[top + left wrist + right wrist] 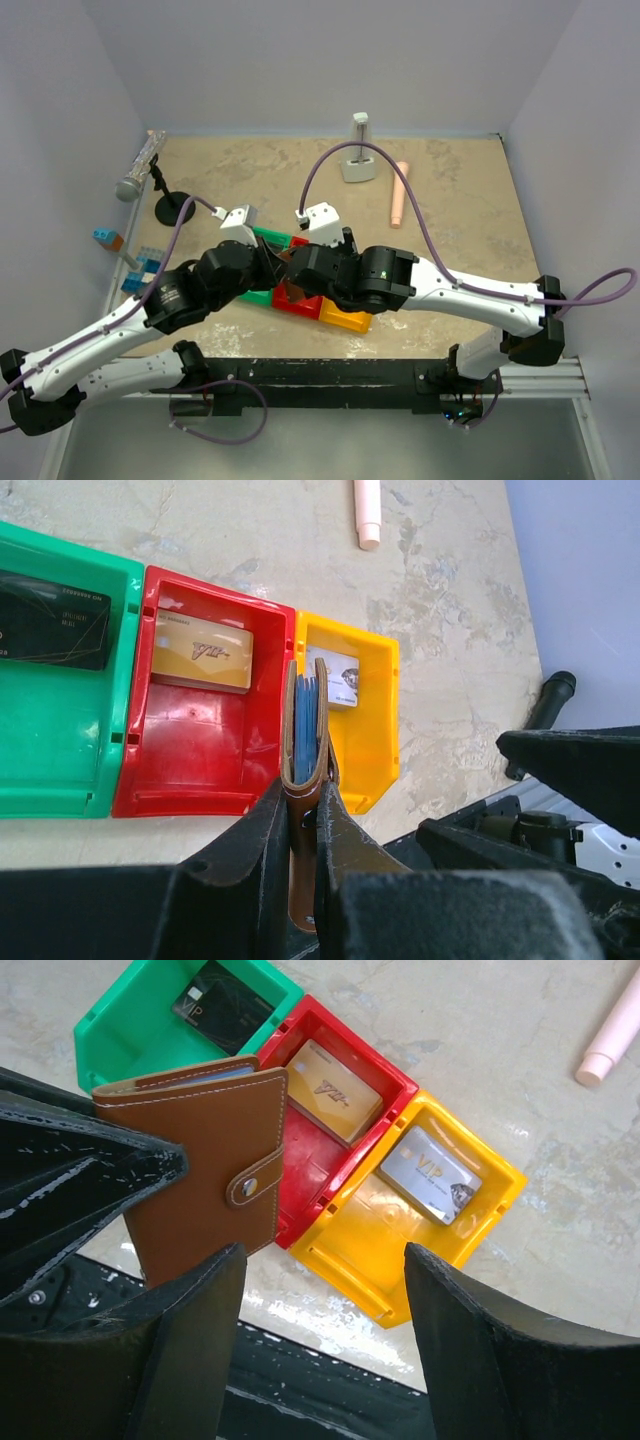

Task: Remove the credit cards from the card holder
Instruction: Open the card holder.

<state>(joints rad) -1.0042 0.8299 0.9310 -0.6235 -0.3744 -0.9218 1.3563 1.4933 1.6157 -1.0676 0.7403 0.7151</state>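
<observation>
My left gripper (303, 805) is shut on the brown card holder (306, 740), held edge-up above the bins, with blue card edges showing in its fold. In the right wrist view the card holder (200, 1165) is closed, its snap tab fastened. My right gripper (325, 1270) is open and empty just beside it. A black card (222, 1005) lies in the green bin (125, 1020), a gold card (332, 1090) in the red bin (310, 1175), a silver VIP card (430, 1175) in the yellow bin (385, 1250). In the top view both grippers meet over the bins (300, 295).
A pink cylinder (400, 193) and a white stand (358, 165) lie at the back of the table. A microphone on a black stand (140, 175) and blue blocks (140, 275) are at the left. The table's front edge (330, 365) runs just in front of the bins.
</observation>
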